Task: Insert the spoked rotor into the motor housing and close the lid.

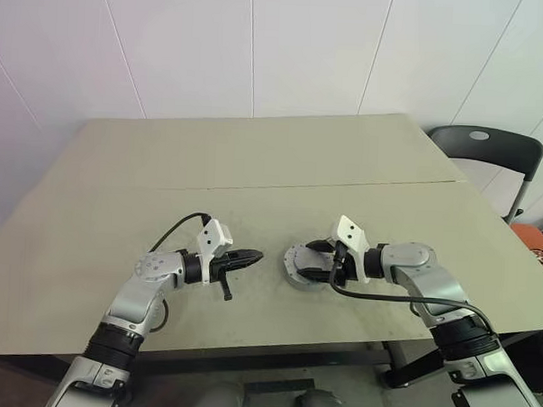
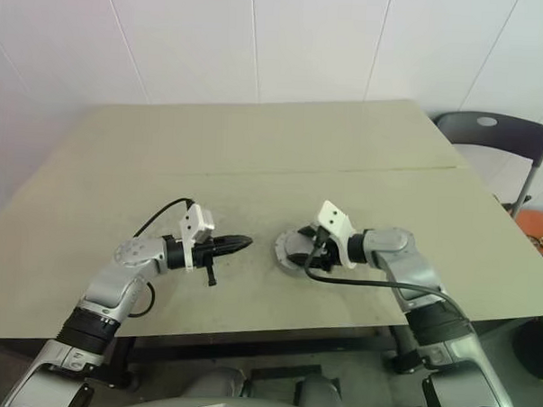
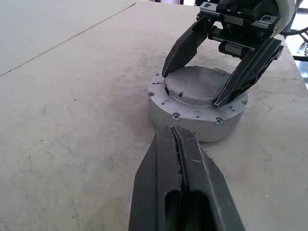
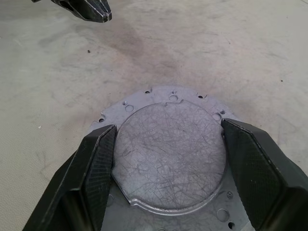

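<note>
The round silver-grey motor housing [image 3: 192,122] rests on the table in front of me, slightly right of centre [image 1: 293,269]. The light-grey lid [image 4: 168,154] lies flat in the housing's top, inside the ring of screw holes. My right gripper [image 4: 168,127] reaches in from the right, its two black fingers [image 3: 185,45] pressed against opposite edges of the lid. My left gripper [image 1: 251,256] is shut and empty, pointing at the housing from the left with its tip [image 3: 175,132] a short way from the wall. The spoked rotor is hidden.
The beige table [image 1: 255,167] has a seam across its middle and bare room on the far half and far left. A dark chair [image 1: 490,150] stands past the back right corner. An orange object [image 1: 536,242] lies off the right edge.
</note>
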You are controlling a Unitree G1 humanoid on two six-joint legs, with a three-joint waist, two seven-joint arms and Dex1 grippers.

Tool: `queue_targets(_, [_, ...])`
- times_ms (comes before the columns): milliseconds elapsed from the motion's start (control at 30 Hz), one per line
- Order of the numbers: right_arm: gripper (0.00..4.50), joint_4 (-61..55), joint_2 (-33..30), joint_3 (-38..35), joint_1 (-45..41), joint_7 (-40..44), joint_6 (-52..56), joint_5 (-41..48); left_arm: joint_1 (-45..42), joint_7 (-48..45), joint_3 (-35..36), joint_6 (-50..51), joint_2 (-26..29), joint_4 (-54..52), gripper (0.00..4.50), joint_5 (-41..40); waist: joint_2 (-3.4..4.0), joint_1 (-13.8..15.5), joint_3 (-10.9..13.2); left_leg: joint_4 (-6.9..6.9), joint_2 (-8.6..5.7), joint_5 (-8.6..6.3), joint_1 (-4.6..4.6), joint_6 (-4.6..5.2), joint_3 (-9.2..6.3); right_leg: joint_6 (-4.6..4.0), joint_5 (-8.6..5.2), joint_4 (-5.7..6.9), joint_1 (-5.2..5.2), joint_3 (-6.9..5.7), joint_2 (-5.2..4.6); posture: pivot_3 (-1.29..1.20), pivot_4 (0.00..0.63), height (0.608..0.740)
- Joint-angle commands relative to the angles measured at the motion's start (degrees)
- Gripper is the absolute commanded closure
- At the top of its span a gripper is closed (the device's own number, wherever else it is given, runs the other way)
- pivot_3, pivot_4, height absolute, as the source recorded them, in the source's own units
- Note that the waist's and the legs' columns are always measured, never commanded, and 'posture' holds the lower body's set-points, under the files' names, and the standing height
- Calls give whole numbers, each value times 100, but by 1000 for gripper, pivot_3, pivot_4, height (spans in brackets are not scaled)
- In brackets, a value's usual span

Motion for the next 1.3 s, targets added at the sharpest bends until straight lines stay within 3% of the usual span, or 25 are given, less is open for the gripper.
queue_targets(33, [1409,308,2,157,80,-205,23,-284,-62,19,71,-63,18,-172,4500,-1,0,-2,0,0,0,0,0,0,0,0,0,0,1,0,0,0,0,740])
queue_targets(233, [1409,568,-29,384,43,-368,-82,-545,-313,48,-32,-117,-195,42,4500,49,-2,-13,-1,2,1,-1,49,-2,0,-4,-5,0,34,0,1,0,0,740])
queue_targets(367, [1409,625,10,426,-10,-393,-130,-528,-716,-28,-235,-160,-497,572,4500,197,-2,-21,0,4,3,-11,102,-18,0,2,-31,-6,110,-2,0,0,0,740])
queue_targets(733, [1409,458,173,305,53,-568,-98,-412,-1471,272,-1092,-302,-1182,1666,4500,1205,-9,-36,-5,2,12,-8,103,-14,0,20,-19,-3,103,-3,5,0,0,740])
queue_targets(967, [1409,210,252,-19,38,-490,356,-20,-1509,223,-1426,15,-891,1833,4500,1716,-16,-38,-14,2,15,-10,107,-17,-1,6,-29,-4,109,-6,6,0,0,740])
queue_targets(1100, [112,126,169,-75,17,-279,484,155,-1500,233,-1431,49,-851,1749,4500,1715,-15,-32,-14,-1,15,-10,103,-17,-1,6,-29,-7,105,-6,6,0,0,740])
queue_targets(1300, [26,60,91,-183,-3,22,601,387,-1453,166,-1441,203,-833,1611,4500,1628,-15,-30,-14,-4,14,-11,97,-17,-2,7,-30,-17,103,-7,5,0,0,740])
